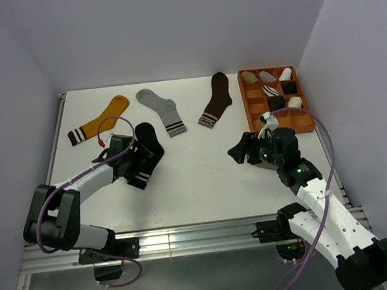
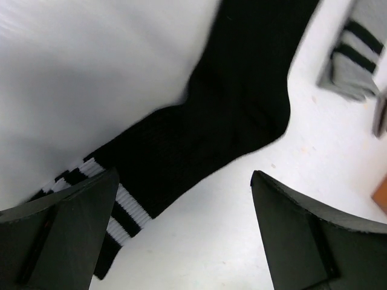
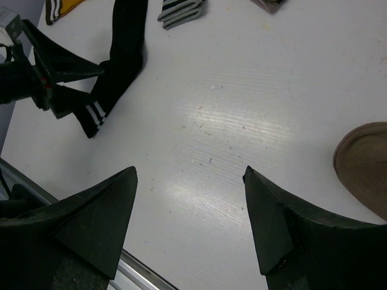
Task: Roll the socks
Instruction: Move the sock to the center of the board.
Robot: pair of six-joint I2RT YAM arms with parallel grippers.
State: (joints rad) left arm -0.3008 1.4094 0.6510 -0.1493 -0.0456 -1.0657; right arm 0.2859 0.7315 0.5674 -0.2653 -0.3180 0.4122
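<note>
A black sock with white cuff stripes (image 1: 148,149) lies flat left of centre, its toe pointing to the back. My left gripper (image 1: 137,165) hangs open just over its cuff end. In the left wrist view the sock (image 2: 230,121) runs from lower left to upper right, one finger (image 2: 66,229) covers the striped cuff, and the sock's body lies across most of the gap between the fingertips of the gripper (image 2: 184,181). My right gripper (image 1: 238,153) stands open over bare table (image 3: 190,172), holding nothing. A taupe sock (image 3: 363,169) shows partly at the right wrist view's right edge. The plain charcoal-black sock is out of view.
A mustard-yellow sock (image 1: 100,120), a light grey sock (image 1: 162,110) and a dark brown sock (image 1: 216,99) lie along the back. An orange compartment tray (image 1: 248,109) with several rolled socks stands at the back right. Walls close in on both sides.
</note>
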